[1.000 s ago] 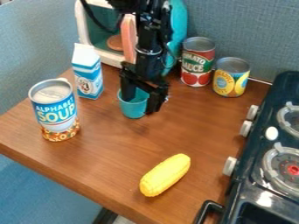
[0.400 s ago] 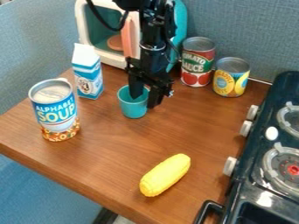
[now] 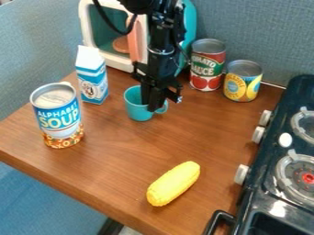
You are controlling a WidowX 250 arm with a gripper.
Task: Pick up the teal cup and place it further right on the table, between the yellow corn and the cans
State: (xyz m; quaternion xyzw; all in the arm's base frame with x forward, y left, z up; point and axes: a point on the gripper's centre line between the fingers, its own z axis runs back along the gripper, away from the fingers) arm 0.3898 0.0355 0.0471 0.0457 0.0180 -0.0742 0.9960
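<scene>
- One brown wooden table [image 3: 122, 160] bears most of the things; one yellow plastic corn cob [image 3: 173, 183] lies slantwise near its front edge.
- One black toy stove [image 3: 257, 197] stands at the right of the view, with three white knobs [image 3: 242, 174] along its side and two round grey burners [image 3: 297, 176] in sight, the nearer one with a red centre.
- Three cans are in view. The nearest, one blue-and-white soup can [image 3: 56, 112] with an orange patterned base, stands upright at the left.
- One teal plastic cup [image 3: 136, 110] stands on the wood near the middle, its mouth upward and its handle toward the right.
- One black two-finger pincer [image 3: 151, 104] grasps the cup's rim on the handle side: one finger is inside the cup, the other outside by the handle, with only a narrow gap between them.
- One blue-and-white milk carton [image 3: 92, 80] stands upright behind the soup can.
- The other two cans stand side by side farther back: one yellow metal can [image 3: 243, 82] and one red-and-green metal can [image 3: 207, 66].
- One white toy oven [image 3: 110, 57] with a pink handle [image 3: 136, 41] stands at the back, one brown disc [image 3: 120, 44] inside it.
</scene>
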